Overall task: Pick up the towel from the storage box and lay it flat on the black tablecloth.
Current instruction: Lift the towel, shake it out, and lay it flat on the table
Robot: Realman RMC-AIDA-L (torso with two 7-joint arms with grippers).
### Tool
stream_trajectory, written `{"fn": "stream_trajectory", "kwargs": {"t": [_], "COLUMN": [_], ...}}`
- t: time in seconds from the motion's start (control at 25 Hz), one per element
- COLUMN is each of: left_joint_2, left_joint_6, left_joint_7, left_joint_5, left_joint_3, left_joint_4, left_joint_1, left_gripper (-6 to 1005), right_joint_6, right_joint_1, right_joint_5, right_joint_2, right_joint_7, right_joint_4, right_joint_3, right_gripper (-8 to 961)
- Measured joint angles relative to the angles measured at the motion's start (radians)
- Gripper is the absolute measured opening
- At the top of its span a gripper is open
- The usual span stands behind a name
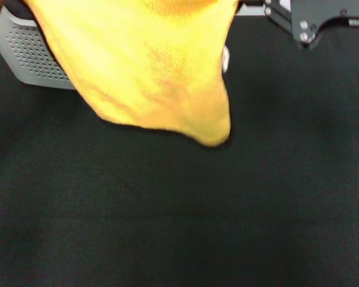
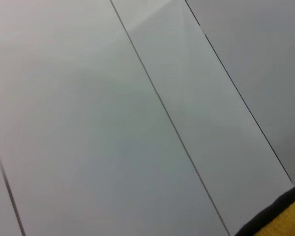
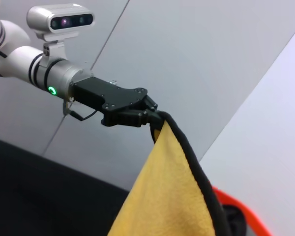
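The yellow-orange towel [image 1: 155, 66] hangs in the air over the black tablecloth [image 1: 185, 215], its lowest tip just above the cloth. In the right wrist view my left gripper [image 3: 155, 115] is shut on a black-edged corner of the towel [image 3: 167, 196], which drapes down from it. A corner of the towel [image 2: 287, 216] also shows in the left wrist view. The light grey storage box [image 1: 33, 54] stands at the back left, partly hidden behind the towel. My right gripper [image 1: 287, 18] is at the back right, close to the towel's upper edge.
Pale wall panels [image 2: 137, 123] stand behind the table. A red-orange rim [image 3: 246, 211] shows beside the towel in the right wrist view. The black tablecloth stretches across the whole front of the table.
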Motion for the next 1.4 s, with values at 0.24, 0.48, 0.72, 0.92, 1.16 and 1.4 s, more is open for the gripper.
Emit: {"fn": "stream_trajectory", "kwargs": {"t": [0.24,0.48,0.72,0.92,1.16,1.4], "left_joint_2": [0.0,0.002,0.003,0.001,-0.003,-0.01], "left_joint_6": [0.0,-0.001,-0.003,-0.001,0.009,0.023], "left_joint_7": [-0.02,-0.02,-0.017,-0.02,-0.037,-0.073], "left_joint_5": [-0.032,-0.041,-0.034,0.004,0.041,0.034], "left_joint_3": [0.0,0.0,0.0,0.001,0.002,0.003], "left_joint_4": [-0.015,-0.019,-0.02,-0.02,-0.015,-0.001], "left_joint_1": [-0.014,-0.01,-0.011,-0.009,0.035,0.104], "left_gripper": [16,16,16,16,16,16], "right_joint_6": [0.02,0.009,-0.003,-0.035,-0.095,-0.114], "right_joint_1": [0.045,0.059,0.065,0.063,0.045,-0.019], "right_joint_5": [-0.006,-0.026,-0.027,-0.027,-0.028,-0.017], "right_joint_2": [-0.005,-0.008,-0.008,-0.005,-0.003,0.0], "right_joint_7": [0.083,0.18,0.206,0.237,0.306,0.384], "right_joint_4": [0.002,-0.001,0.018,0.016,-0.034,-0.147], "right_joint_3": [0.012,0.049,0.062,0.056,0.05,0.01], "right_gripper": [7,6,6,7,6,6]}}
